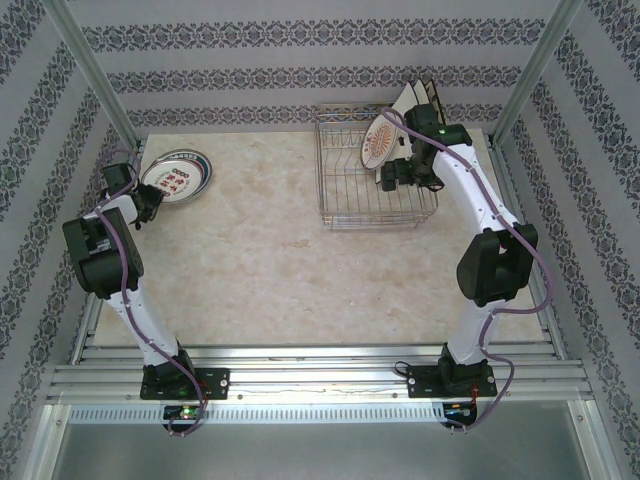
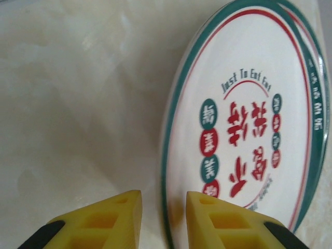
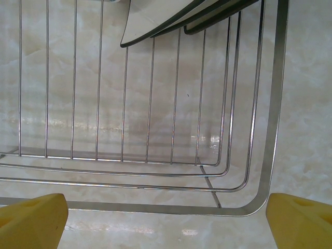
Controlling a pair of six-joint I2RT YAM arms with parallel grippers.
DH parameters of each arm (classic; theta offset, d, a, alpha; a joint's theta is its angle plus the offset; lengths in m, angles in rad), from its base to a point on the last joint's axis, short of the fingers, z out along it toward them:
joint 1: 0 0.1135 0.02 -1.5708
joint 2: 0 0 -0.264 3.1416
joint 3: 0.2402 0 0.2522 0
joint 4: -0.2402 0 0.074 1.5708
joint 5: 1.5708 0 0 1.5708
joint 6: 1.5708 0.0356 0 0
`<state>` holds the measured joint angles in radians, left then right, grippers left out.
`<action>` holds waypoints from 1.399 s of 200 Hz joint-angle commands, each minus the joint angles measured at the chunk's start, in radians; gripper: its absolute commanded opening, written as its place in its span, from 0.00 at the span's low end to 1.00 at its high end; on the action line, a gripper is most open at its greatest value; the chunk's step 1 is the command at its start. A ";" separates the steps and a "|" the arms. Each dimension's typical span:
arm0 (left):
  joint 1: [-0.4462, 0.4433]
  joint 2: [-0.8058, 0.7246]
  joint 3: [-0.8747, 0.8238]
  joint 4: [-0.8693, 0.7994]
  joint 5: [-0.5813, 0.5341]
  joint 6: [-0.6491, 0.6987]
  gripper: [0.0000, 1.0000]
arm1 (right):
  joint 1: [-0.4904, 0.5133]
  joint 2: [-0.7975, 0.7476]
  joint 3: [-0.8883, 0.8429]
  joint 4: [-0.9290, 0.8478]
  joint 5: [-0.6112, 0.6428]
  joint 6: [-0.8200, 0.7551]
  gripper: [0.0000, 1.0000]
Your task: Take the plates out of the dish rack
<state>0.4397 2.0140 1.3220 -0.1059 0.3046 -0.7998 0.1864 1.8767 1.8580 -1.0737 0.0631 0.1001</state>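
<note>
A round white plate (image 1: 176, 176) with a green and red rim and red lettering lies tilted on another plate at the far left. My left gripper (image 1: 150, 205) sits at its near edge. In the left wrist view the plate's (image 2: 249, 119) rim runs through the gap of the left gripper (image 2: 163, 196), whose yellow fingers stand a little apart and clear of it. The dish rack (image 1: 350, 200) stands at the back right with a round patterned plate (image 1: 377, 142) and square cream plates (image 1: 415, 100) upright in it. My right gripper (image 1: 395, 178) hovers over the rack, wide open (image 3: 167, 202), above the rack's corner (image 3: 270, 129) and dark-edged plates (image 3: 155, 21).
The marble-look tabletop (image 1: 250, 260) stretches between the two arms. Patterned walls and metal posts (image 1: 95, 75) close in the back and sides. The rack's near half holds only bare wires (image 3: 124, 104).
</note>
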 commanded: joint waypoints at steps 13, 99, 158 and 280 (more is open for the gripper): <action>-0.009 0.038 0.066 -0.065 -0.025 0.047 0.29 | 0.008 0.009 0.023 -0.019 0.009 -0.016 0.98; -0.048 0.076 0.201 -0.198 -0.092 0.142 0.35 | 0.010 0.012 0.019 -0.010 0.003 -0.016 0.98; -0.057 0.108 0.253 -0.244 -0.104 0.176 0.42 | 0.009 -0.017 -0.027 0.009 0.006 -0.021 0.98; -0.190 -0.217 0.291 -0.616 -0.263 0.501 1.00 | 0.038 -0.039 0.041 0.024 -0.033 0.014 0.98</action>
<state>0.3080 1.9102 1.5623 -0.5461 0.0669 -0.4240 0.1986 1.8599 1.8362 -1.0546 0.0517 0.0986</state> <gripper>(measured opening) 0.997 0.979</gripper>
